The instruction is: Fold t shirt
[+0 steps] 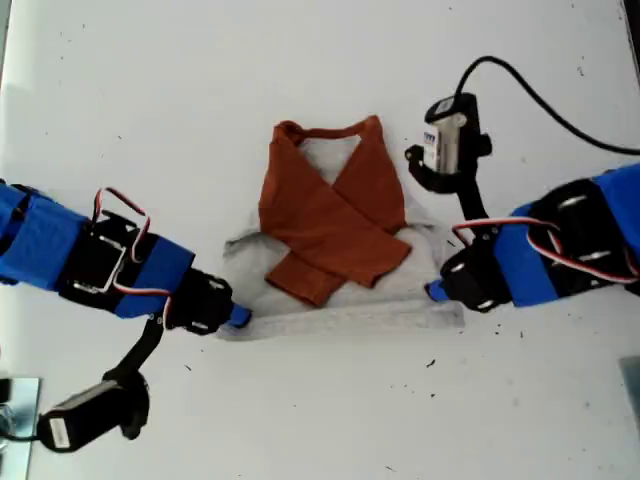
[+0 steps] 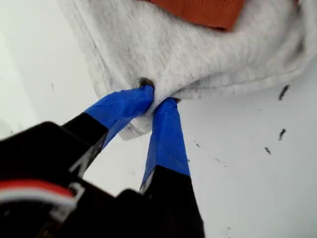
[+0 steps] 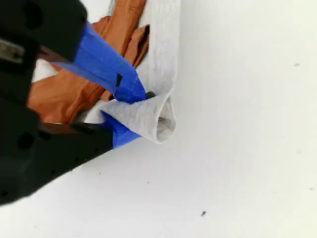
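Both grippers pinch the t shirt's (image 1: 335, 240) bottom hem at mid-frame of the exterior view, my first gripper (image 2: 157, 98) and my second gripper (image 3: 130, 109) at opposite corners, collar w/ crossed sleeves lying toward the frame's top.

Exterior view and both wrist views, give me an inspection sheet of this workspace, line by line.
Surface: white table, small dark specks.
Job's things: t shirt with its bottom hem lifted off the table, the rest lying flat, orange sleeves crossed over the grey body.
Clutter: nothing seen.
Grippers: my first gripper and my second gripper each pinch a bottom hem corner, jaws closed on fabric.
Cables: black cable trailing to the exterior view's right; red and white wires on both arms.
Surroundings: metal plates at the left and right edges.
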